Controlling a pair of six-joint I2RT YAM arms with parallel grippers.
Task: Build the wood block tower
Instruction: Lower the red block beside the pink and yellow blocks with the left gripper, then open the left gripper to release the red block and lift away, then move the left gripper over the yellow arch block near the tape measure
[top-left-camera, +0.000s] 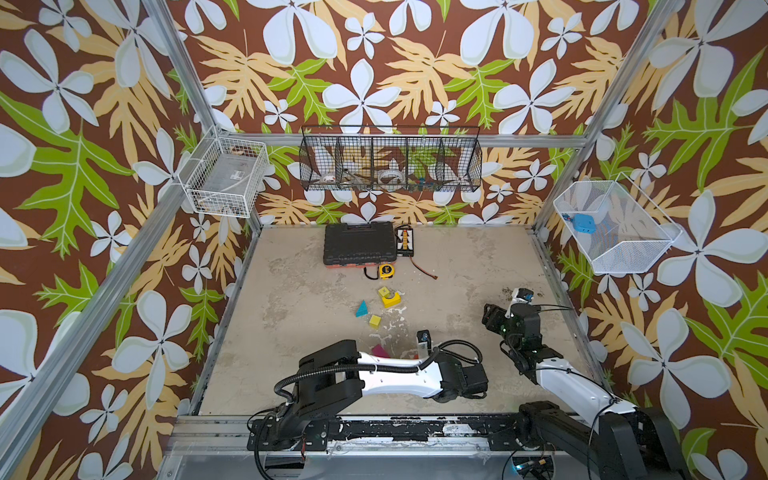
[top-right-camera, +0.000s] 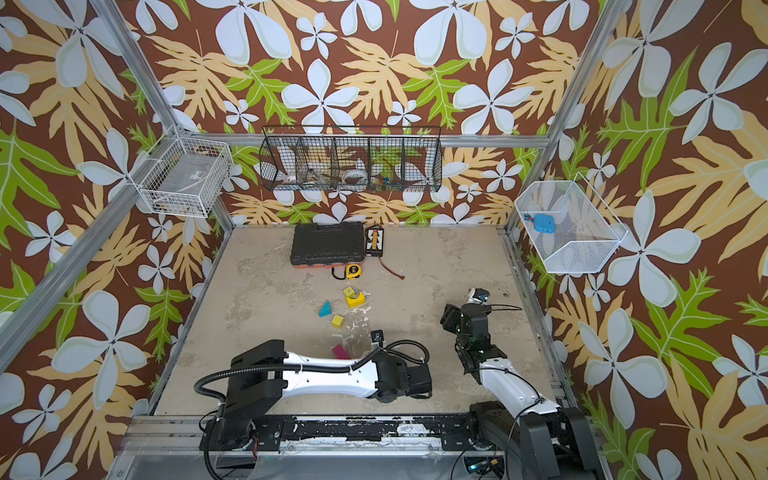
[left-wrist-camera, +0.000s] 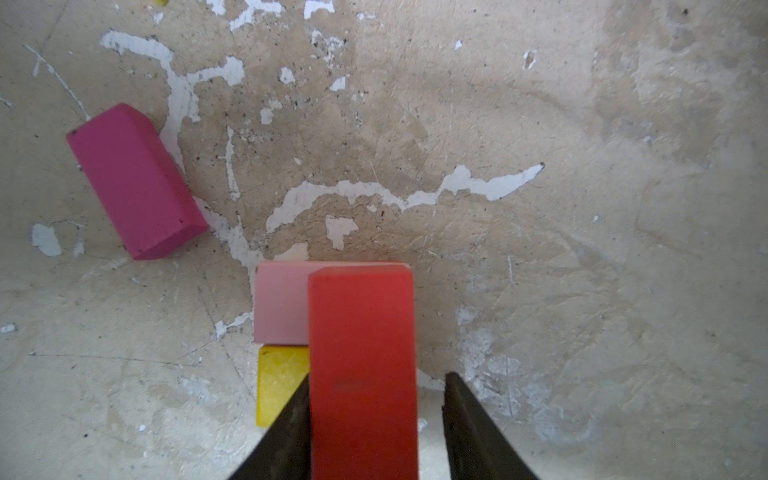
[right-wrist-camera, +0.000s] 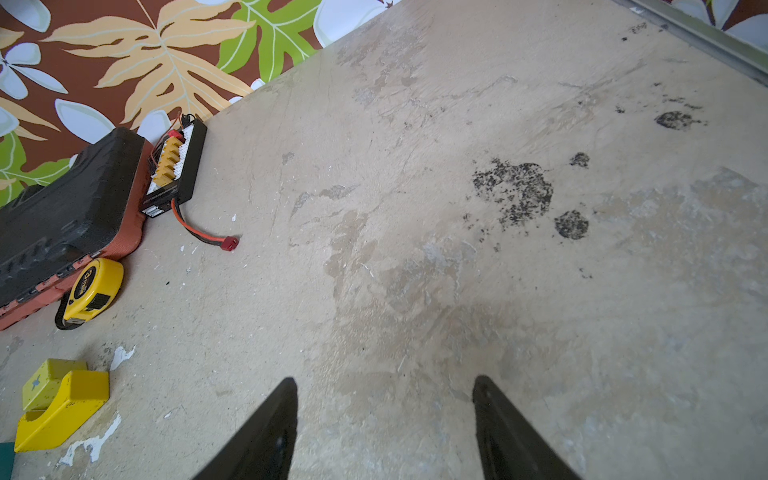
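Observation:
In the left wrist view a red brick (left-wrist-camera: 361, 332) lies across a pink block (left-wrist-camera: 280, 307) and a yellow block (left-wrist-camera: 280, 386), a low tower on the table. My left gripper (left-wrist-camera: 378, 376) straddles the red brick: one finger touches its side, the other stands off with a visible gap. A magenta brick (left-wrist-camera: 137, 183) lies loose nearby. In both top views the left arm hides this stack. Further back lie a teal wedge (top-left-camera: 361, 309), a yellow cube (top-left-camera: 375, 321) and a yellow arch (top-left-camera: 392, 299). My right gripper (right-wrist-camera: 384, 386) is open over bare table on the right.
A black tool case (top-left-camera: 359, 243), a charger board (top-left-camera: 403, 241) with a red cable, and a yellow tape measure (top-left-camera: 386, 270) sit at the back. Wire baskets (top-left-camera: 390, 160) hang on the walls. Metal rails edge the table.

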